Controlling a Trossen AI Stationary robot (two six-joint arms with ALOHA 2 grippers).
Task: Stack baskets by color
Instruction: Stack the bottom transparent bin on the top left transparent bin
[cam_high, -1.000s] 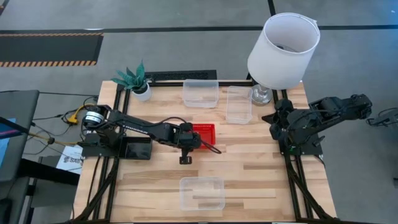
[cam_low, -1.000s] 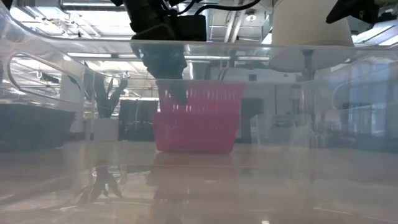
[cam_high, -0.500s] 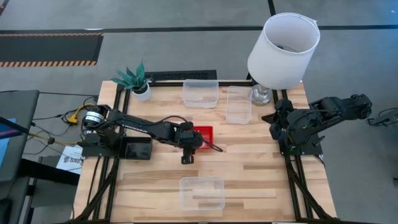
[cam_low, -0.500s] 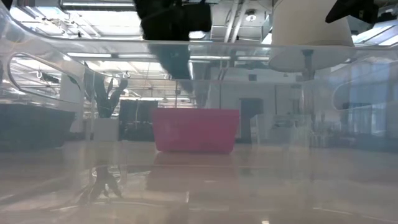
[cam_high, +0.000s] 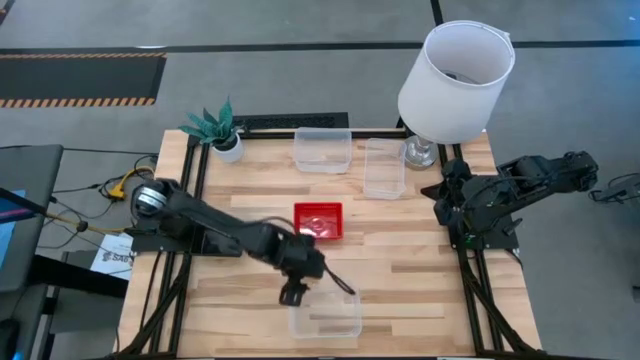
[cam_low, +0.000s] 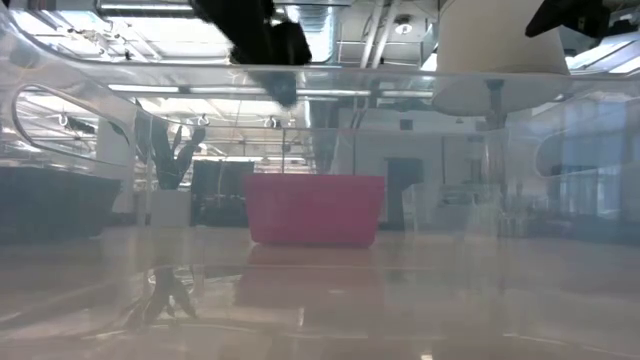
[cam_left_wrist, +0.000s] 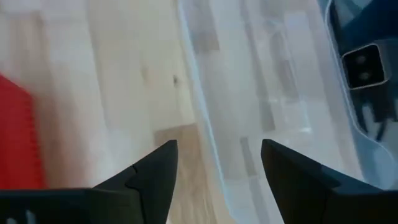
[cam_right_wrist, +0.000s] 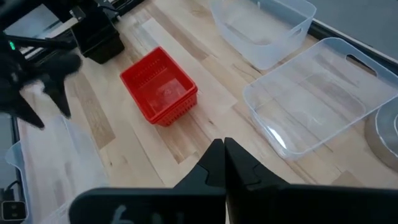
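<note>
Left gripper (cam_high: 291, 296) jaws are released above the near clear basket (cam_high: 325, 310); right gripper (cam_right_wrist: 224, 163) is clenched. Red stack (cam_high: 318, 221) looks done; next, grasp this basket.

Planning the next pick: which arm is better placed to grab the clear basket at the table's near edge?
Left. Its end effector hangs open right beside that clear basket. The right end effector is shut, parked at the table's far right side.

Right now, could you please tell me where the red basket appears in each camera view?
High view: red basket at table centre.
Low view: centre, behind a clear wall.
Left wrist view: red sliver at left edge.
Right wrist view: left of centre.
Shared landmark: the near clear basket.
</note>
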